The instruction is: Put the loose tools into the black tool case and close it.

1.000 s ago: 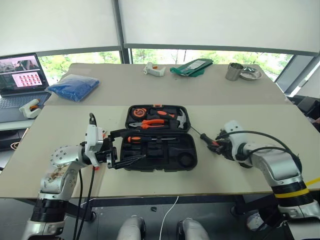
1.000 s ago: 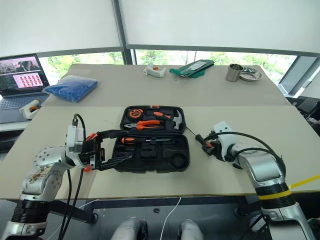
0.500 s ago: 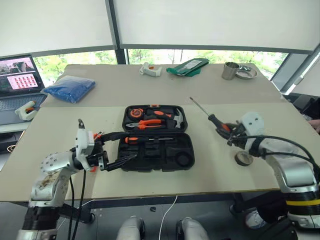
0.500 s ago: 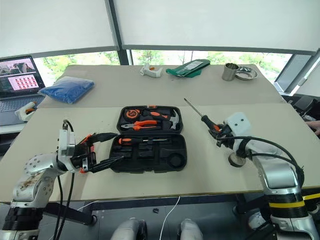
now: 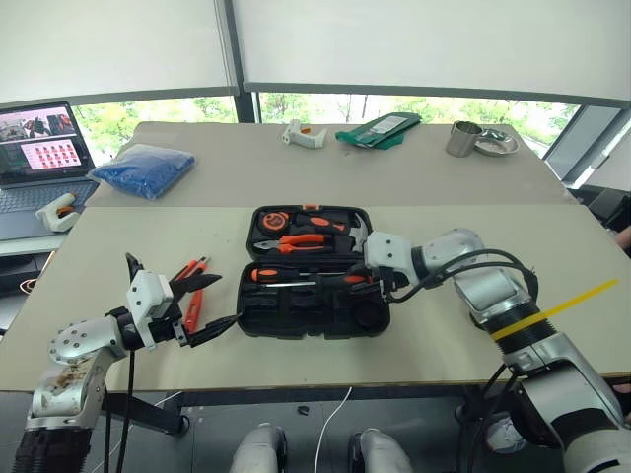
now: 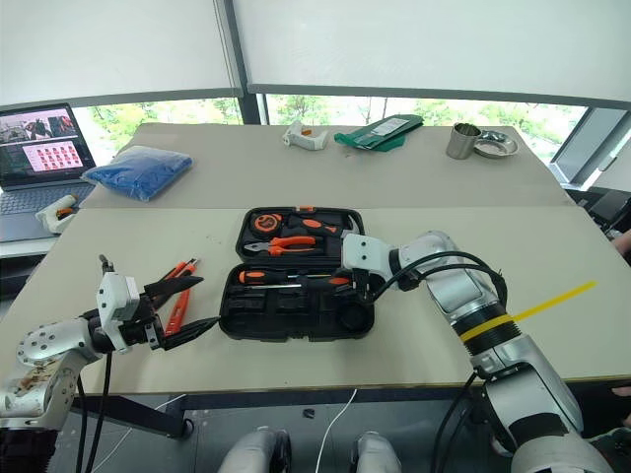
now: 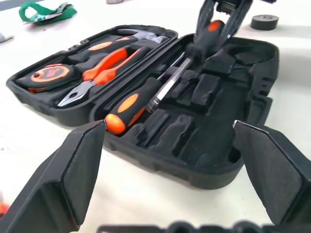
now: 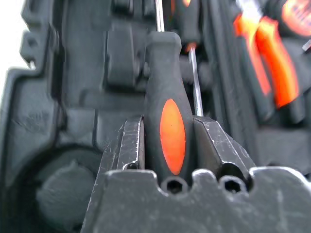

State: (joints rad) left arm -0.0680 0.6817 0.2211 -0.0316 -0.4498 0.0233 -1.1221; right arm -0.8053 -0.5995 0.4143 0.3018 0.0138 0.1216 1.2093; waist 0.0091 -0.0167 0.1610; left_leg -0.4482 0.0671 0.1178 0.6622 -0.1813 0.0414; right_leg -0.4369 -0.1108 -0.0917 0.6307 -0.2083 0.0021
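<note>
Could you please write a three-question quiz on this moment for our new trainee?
1. True or false: the right gripper holds a screwdriver over the open tool case.
2. Which is open: (a) the left gripper, (b) the right one?
3. Fill in: another screwdriver already lies in the ____ half of the case.

Key: 1 true; 2 a; 3 front, the half nearer the robot, while the pliers sit in the rear half.

Your right arm reaches across to its left, its gripper [image 8: 167,145] clamped on a screwdriver [image 8: 171,126] handle. Your left gripper [image 5: 202,310] sits low at the left, fingers [image 7: 77,170] spread wide and empty.
</note>
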